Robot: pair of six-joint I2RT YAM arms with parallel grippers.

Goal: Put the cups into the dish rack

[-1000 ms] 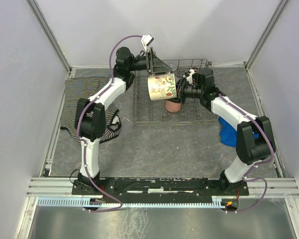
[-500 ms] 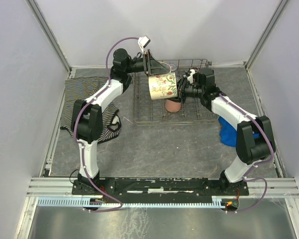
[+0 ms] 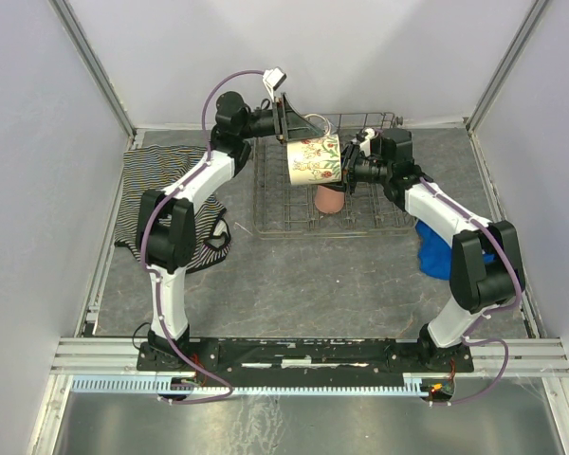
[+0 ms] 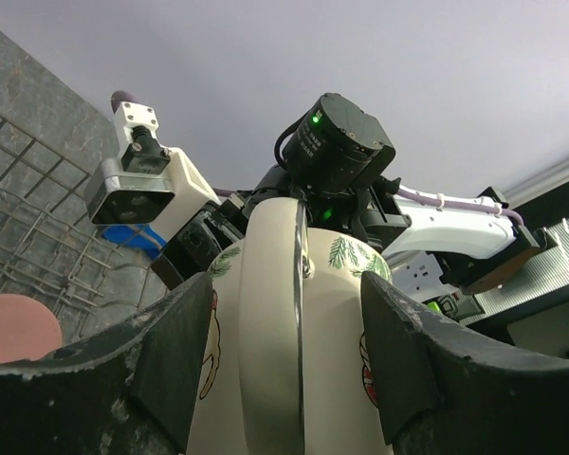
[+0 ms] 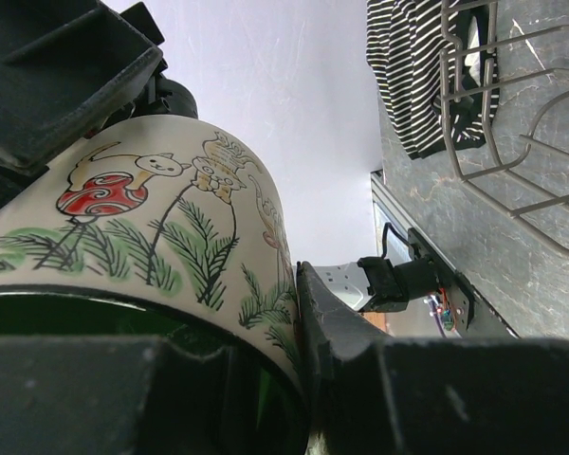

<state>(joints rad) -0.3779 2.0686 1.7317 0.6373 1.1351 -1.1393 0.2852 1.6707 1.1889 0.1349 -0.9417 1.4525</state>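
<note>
The cream floral mug point(image 3: 313, 159) with a green inside hangs tilted on its side above the dish rack point(image 3: 275, 204), between both arms. My left gripper point(image 3: 299, 136) comes from the back left. In the left wrist view its fingers point(image 4: 185, 351) are still open and closing, the handle between them. My right gripper point(image 3: 346, 169) is shut on the mug's rim point(image 5: 171, 227), one finger inside, one finger point(image 5: 337, 322) outside. The salmon-pink tumbler point(image 3: 329, 200) stands upside down in the rack below. A clear glass point(image 3: 322, 121) shows faintly at the rack's back.
A striped cloth point(image 3: 161, 190) lies left of the rack and a blue cloth point(image 3: 436, 251) to its right. The rack's raised wire sides point(image 5: 512, 161) and tines point(image 4: 28, 190) sit just under the mug. Grey walls close in the table.
The floral mug has tipped further onto its side and shifted slightly up and back. My left gripper's jaws have narrowed around its handle. The right gripper kept its hold.
</note>
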